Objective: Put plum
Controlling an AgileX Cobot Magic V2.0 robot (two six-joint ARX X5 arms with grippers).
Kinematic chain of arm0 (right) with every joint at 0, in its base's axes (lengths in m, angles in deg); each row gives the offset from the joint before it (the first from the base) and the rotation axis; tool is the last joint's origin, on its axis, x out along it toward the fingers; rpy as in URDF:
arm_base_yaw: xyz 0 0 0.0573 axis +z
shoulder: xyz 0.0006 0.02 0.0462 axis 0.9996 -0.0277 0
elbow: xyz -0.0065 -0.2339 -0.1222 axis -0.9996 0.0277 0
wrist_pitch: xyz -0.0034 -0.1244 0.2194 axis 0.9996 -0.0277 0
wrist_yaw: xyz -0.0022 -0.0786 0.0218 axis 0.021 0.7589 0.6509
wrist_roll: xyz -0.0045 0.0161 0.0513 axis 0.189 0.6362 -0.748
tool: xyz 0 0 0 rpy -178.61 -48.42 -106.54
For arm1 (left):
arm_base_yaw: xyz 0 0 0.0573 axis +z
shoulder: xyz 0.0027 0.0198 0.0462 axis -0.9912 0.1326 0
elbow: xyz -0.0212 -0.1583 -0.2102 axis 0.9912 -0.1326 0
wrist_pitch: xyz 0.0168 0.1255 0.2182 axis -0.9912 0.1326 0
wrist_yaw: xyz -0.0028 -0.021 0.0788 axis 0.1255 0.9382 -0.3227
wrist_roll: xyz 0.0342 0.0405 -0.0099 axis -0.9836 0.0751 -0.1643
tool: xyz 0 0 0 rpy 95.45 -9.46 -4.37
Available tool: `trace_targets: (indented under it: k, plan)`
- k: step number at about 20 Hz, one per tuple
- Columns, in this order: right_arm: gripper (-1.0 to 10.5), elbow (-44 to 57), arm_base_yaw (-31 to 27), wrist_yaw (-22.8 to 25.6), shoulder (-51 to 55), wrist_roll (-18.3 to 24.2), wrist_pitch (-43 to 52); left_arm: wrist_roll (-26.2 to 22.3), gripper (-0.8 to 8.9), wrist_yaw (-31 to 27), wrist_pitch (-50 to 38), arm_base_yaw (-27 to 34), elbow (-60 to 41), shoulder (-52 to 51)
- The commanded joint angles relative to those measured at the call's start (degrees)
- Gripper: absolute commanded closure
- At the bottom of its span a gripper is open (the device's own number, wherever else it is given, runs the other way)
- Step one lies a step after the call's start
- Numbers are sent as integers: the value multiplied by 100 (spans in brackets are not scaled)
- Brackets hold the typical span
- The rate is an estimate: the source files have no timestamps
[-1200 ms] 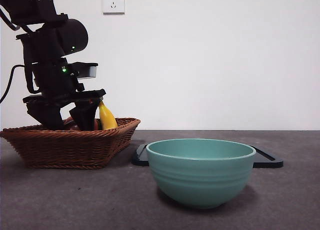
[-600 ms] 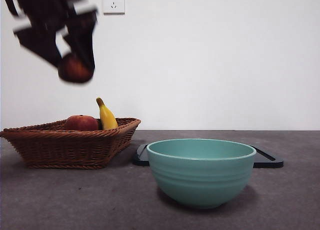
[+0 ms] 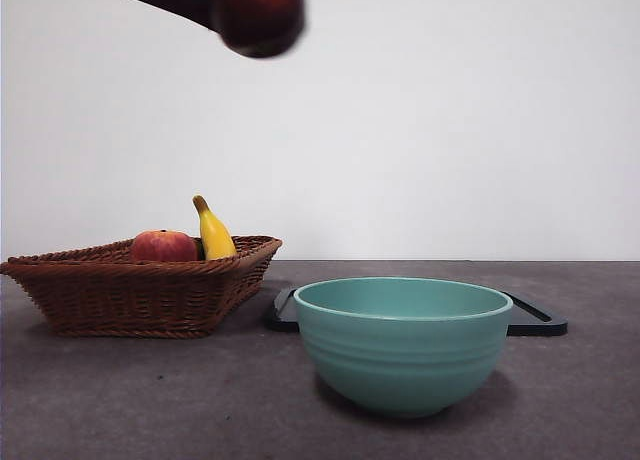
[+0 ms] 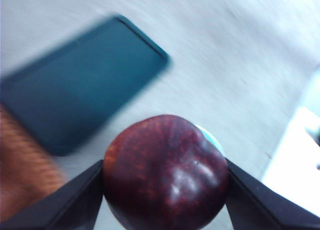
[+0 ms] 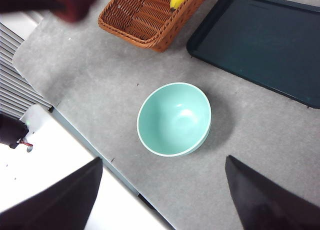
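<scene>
The plum [image 4: 165, 176] is dark maroon and glossy. My left gripper [image 4: 165, 195] is shut on it, one black jaw pressing each side. In the front view the plum [image 3: 258, 16] hangs blurred at the very top, high above the table, over the gap between the basket [image 3: 140, 292] and the teal bowl [image 3: 402, 342]. From the right wrist view, the plum [image 5: 75, 2] shows as a dark smear next to the basket [image 5: 145, 17]. My right gripper [image 5: 164, 162] is open and empty, high up and off to the side of the bowl [image 5: 174, 119].
A red-orange fruit [image 3: 163, 246] and a yellow banana [image 3: 213, 232] lie in the wicker basket at the left. A flat dark tray [image 3: 538, 322] lies behind the bowl. Past the table's edge is a white surface [image 5: 60, 155].
The left gripper took the plum out of the basket and carried it up and to the right, from basket height to the top of the front view. The other fruit stayed put.
</scene>
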State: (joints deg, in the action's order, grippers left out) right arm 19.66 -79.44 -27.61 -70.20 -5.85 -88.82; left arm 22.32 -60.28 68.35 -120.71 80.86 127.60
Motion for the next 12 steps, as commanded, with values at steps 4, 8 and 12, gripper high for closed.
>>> trace_targets:
  k: [4,8,12]
  plan:
    - [555,-127,17,-2,-33,-61,55,-59,516,24,-173,-791,107,1045]
    - [555,-127,17,-2,-33,-61,52,-144,516,-2,-433,-1045,107,1834]
    - [555,-127,17,-2,-33,-61,52,-164,516,-44,-715,-1156,107,2422]
